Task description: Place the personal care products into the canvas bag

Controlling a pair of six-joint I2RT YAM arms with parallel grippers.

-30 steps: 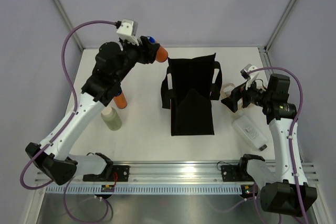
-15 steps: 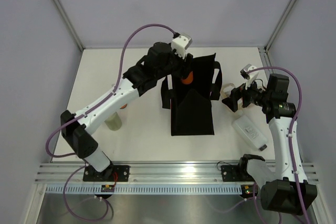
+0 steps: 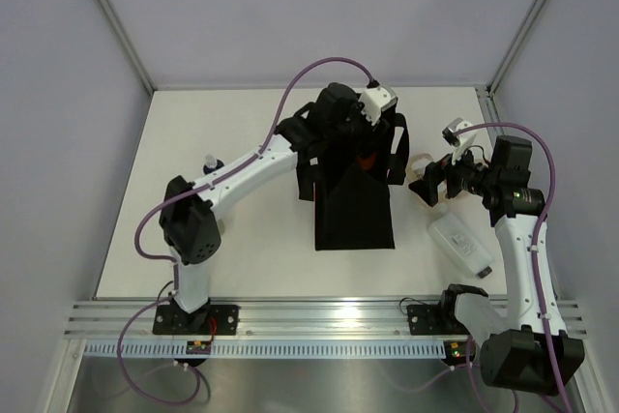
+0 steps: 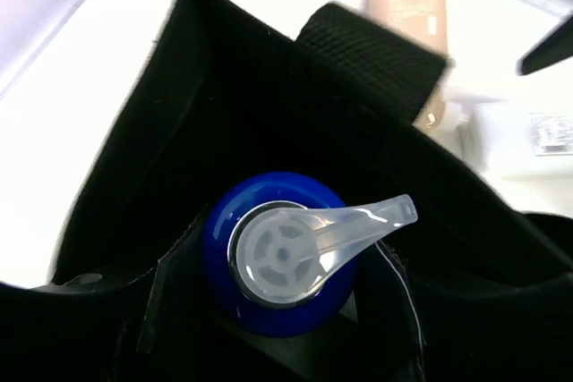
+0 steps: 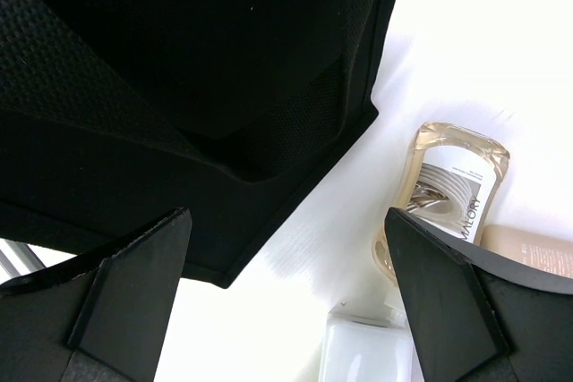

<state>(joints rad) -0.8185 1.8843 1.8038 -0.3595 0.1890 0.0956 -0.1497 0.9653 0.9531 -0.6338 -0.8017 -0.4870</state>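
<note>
The canvas bag [image 3: 354,212] is a black tote lying mid-table with its mouth toward the back. My left gripper [image 3: 361,146] reaches over that mouth, shut on the blue-and-orange bottle [image 3: 364,160]. In the left wrist view the bottle's blue cap and clear pump [image 4: 282,261] sit between the dark fingers, with the bag's black walls [image 4: 224,105] around them. My right gripper [image 3: 427,187] hangs open just right of the bag [image 5: 179,60], nothing between its fingers [image 5: 134,284]. Under it lie a clear amber pack [image 5: 452,194], a beige pouch [image 5: 528,252] and the flat white bottle [image 3: 462,244].
The bag's loop handles [image 3: 398,147] lie at its sides. The clear amber pack lies between the bag and my right gripper. The left arm's links [image 3: 242,169] stretch across the left half of the table. Frame posts stand at the back corners.
My left arm has swung right from the table's back left, carrying the blue-and-orange bottle over the bag's mouth. The right arm has not moved.
</note>
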